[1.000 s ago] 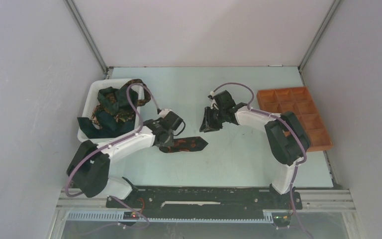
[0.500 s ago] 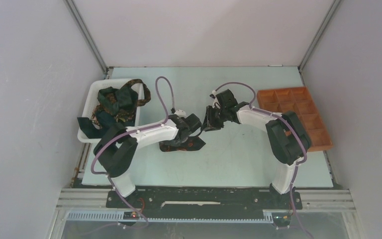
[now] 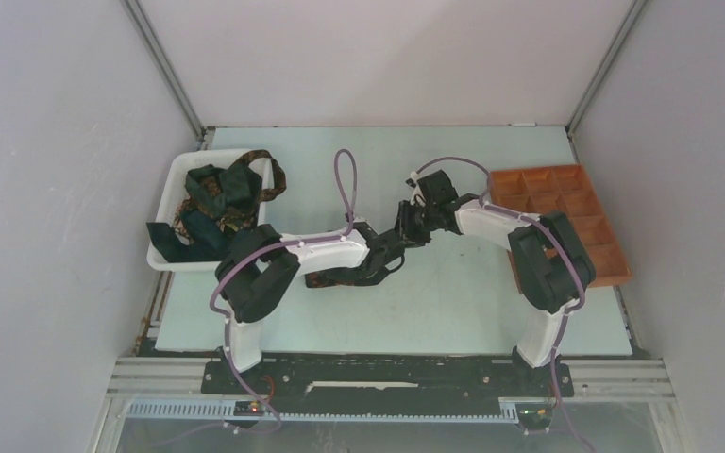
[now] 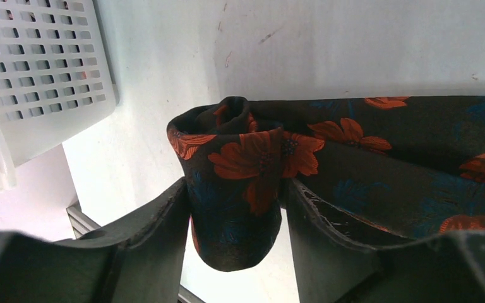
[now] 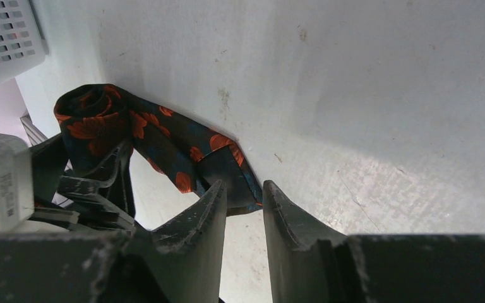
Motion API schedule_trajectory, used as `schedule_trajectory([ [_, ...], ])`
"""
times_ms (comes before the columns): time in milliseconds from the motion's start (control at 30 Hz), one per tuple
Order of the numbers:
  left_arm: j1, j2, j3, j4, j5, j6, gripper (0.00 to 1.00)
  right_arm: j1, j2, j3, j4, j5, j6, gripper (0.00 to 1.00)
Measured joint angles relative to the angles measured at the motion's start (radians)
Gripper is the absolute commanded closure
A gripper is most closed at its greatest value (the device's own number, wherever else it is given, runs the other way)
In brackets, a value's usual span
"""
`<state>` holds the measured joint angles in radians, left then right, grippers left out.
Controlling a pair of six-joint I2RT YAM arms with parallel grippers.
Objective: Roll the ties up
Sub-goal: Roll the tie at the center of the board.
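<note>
A dark tie with orange-red flowers [image 3: 340,276] lies mid-table, one end wound into a small roll [image 4: 237,158]. My left gripper [image 4: 235,188] is opening around that roll, with a finger on each side; in the top view the left gripper's body sits over the tie's right end. The flat stretch of the tie [image 5: 164,136] runs to its pointed end at the tips of my right gripper [image 5: 243,186], whose jaws stand a narrow gap apart. The right gripper [image 3: 404,234] is close beside the left one. Several more ties [image 3: 217,193] lie heaped in the bin.
A white plastic bin [image 3: 165,189] stands at the left and shows as a perforated wall in the left wrist view [image 4: 44,63]. An orange-brown compartment tray [image 3: 566,222] sits at the right edge. Purple cables arch above both arms.
My left arm has swung right over the tie, with its fingers still at the rolled end. The right gripper has shifted slightly right.
</note>
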<state>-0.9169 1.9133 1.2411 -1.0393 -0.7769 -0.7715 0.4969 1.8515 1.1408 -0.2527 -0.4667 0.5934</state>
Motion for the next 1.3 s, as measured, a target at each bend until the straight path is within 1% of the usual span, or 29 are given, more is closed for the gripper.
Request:
schedule_trajectory([
  [167, -0.009, 0.011, 0.018, -0.013, 0.008, -0.021, 0.36, -0.002, -0.009, 0.000, 0.001, 0.000, 0.000, 0.69],
  [533, -0.011, 0.001, 0.037, 0.001, 0.075, -0.032, 0.35, -0.003, -0.022, -0.001, 0.000, 0.001, 0.000, 0.70],
  [767, -0.011, -0.068, 0.024, 0.085, 0.151, -0.031, 0.34, -0.003, -0.062, -0.014, -0.012, 0.005, -0.007, 0.70],
  [1000, -0.010, -0.134, 0.008, 0.127, 0.180, -0.032, 0.33, -0.003, -0.093, -0.028, -0.016, 0.016, -0.011, 0.70],
  [1100, -0.010, -0.190, -0.010, 0.131, 0.183, -0.031, 0.28, -0.002, -0.112, -0.040, -0.015, 0.019, -0.011, 0.70],
  [1167, -0.010, -0.248, -0.026, 0.134, 0.182, -0.026, 0.23, 0.002, -0.129, -0.050, -0.015, 0.019, -0.011, 0.70],
  [1300, -0.008, -0.429, -0.098, 0.174, 0.185, 0.003, 0.16, 0.021, -0.164, -0.068, -0.010, 0.027, -0.011, 0.70],
])
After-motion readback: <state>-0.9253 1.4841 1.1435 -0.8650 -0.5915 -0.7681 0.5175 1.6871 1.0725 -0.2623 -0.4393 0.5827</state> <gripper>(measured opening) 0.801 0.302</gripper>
